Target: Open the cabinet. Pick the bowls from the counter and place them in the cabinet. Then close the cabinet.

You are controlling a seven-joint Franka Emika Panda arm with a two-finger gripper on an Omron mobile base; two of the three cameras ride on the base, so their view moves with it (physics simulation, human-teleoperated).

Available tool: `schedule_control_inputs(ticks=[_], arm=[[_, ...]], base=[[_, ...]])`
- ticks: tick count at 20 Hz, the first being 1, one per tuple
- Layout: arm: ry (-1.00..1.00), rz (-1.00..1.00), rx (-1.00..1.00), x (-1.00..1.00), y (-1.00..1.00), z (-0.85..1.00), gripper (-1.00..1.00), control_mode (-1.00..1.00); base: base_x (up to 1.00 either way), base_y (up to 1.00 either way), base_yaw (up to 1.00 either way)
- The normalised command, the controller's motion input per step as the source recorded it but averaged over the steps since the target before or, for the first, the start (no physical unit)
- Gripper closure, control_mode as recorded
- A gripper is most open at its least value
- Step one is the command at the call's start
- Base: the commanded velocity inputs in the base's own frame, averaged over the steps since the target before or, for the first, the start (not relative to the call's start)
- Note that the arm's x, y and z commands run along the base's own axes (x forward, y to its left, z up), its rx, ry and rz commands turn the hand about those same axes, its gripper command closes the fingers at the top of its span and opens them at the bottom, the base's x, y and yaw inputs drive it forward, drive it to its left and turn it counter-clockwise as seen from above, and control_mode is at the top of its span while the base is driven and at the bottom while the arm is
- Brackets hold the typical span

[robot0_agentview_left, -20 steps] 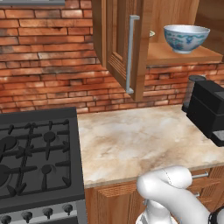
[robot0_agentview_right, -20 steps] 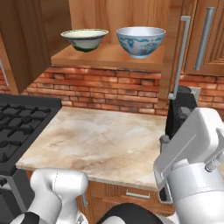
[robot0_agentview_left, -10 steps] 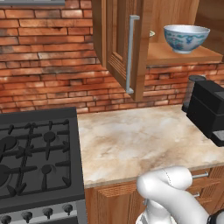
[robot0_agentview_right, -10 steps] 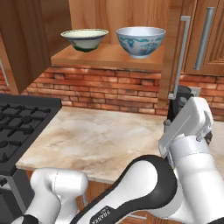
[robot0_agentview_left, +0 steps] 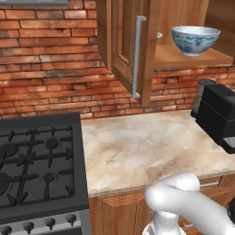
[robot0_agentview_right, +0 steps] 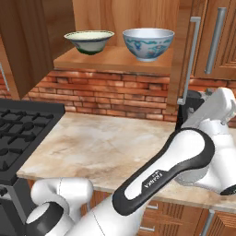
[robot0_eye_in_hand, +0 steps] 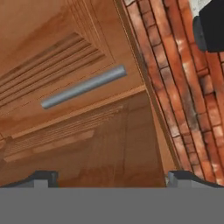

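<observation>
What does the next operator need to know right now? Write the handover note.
Gripper: open, holding nothing, facing a cabinet door with its grey bar handle.
Bowls: the green-cream bowl and the blue bowl both stand apart on the cabinet shelf.
Counter: no bowls on it; a black appliance sits at its right end.
Done: cabinet opened, both bowls placed inside.
Left: close both cabinet doors.

Dark lettering reading "FRANKA" runs along the white face of the robot arm [robot0_agentview_right: 161,175]; no other text is legible.
</observation>
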Motion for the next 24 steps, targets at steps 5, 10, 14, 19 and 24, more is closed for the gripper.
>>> schedule_control_inputs(ticks=[5, 10, 14, 19, 24], arm=[[0.00, 0.14, 0.00, 0.73, -0.28, 0.03, -1.00, -1.00], [-0.06, 0.16, 0.00, 0.30, -0.07, 0.27, -1.00, -1.00], [-0.22, 0.22, 0.00, 0.00, 0.11, 0.66, -1.00, -1.00], [-0.23, 0.16, -0.01, -0.05, 0.84, 0.50, -1.00, -1.00], [-0.21, 0.02, -0.01, -0.13, 1.00, 0.03, -1.00, -1.00]], base=[[0.00, 0.00, 0.00], [0.00, 0.00, 0.00], [0.00, 0.00, 0.00], [0.00, 0.00, 0.00], [0.00, 0.00, 0.00]])
